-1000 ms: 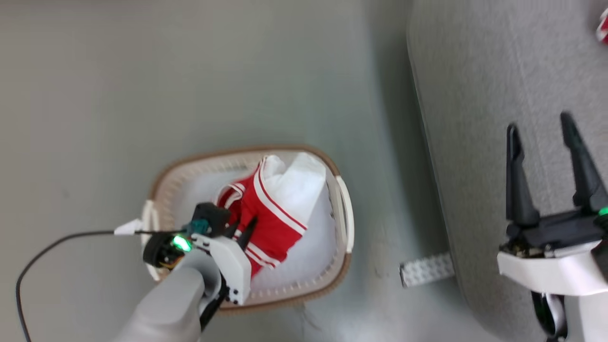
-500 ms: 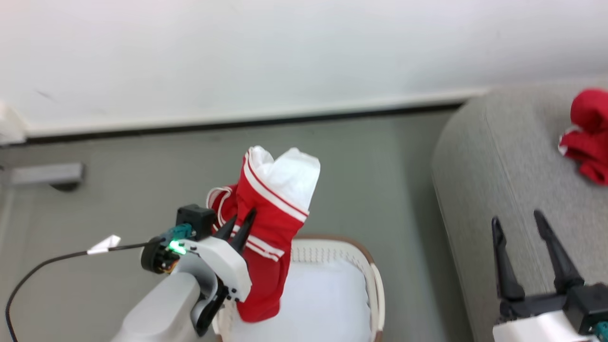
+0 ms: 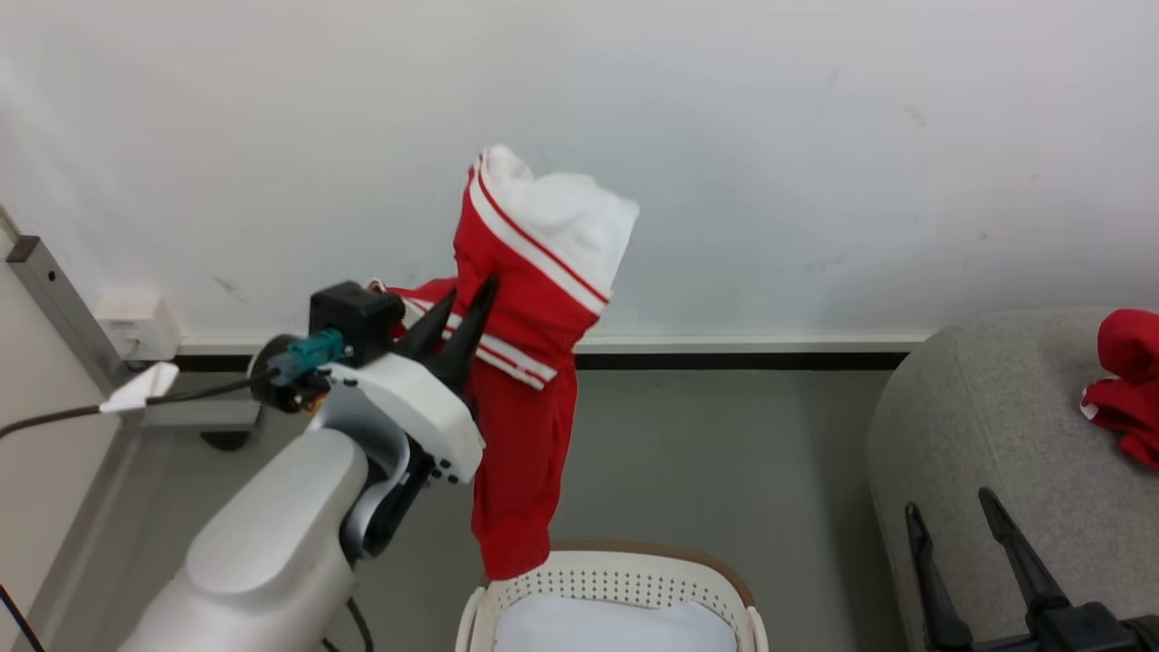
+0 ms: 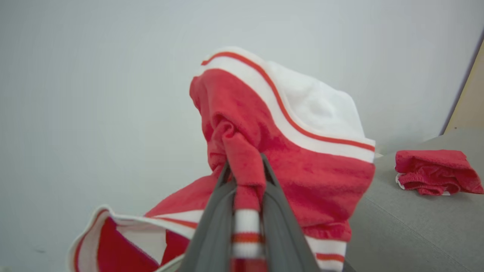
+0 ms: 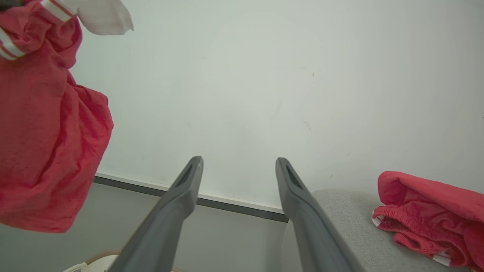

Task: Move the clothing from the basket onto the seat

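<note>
The soft red white-striped garment (image 3: 521, 389) hangs mid-frame above the cream perforated plastic basket (image 3: 616, 569), pinched by the left gripper (image 3: 471, 290); the right gripper (image 3: 946, 503), lower right, stands spread.

The scene is taken by the head camera from above and well back from the seat (image 3: 978, 426), faced toward the white wall (image 3: 815, 136) behind the seat, with the basket (image 3: 625, 580) cut by the lower edge. By the left wrist camera the held red garment (image 4: 302, 170) is seen very near, along the left gripper (image 4: 245, 164), the seat lying beyond it. By the right wrist camera the wall is faced along the right gripper (image 5: 238, 160), close beside the seat. The red clothing heap (image 5: 427, 211) on the seat is shared by all three views.
</note>
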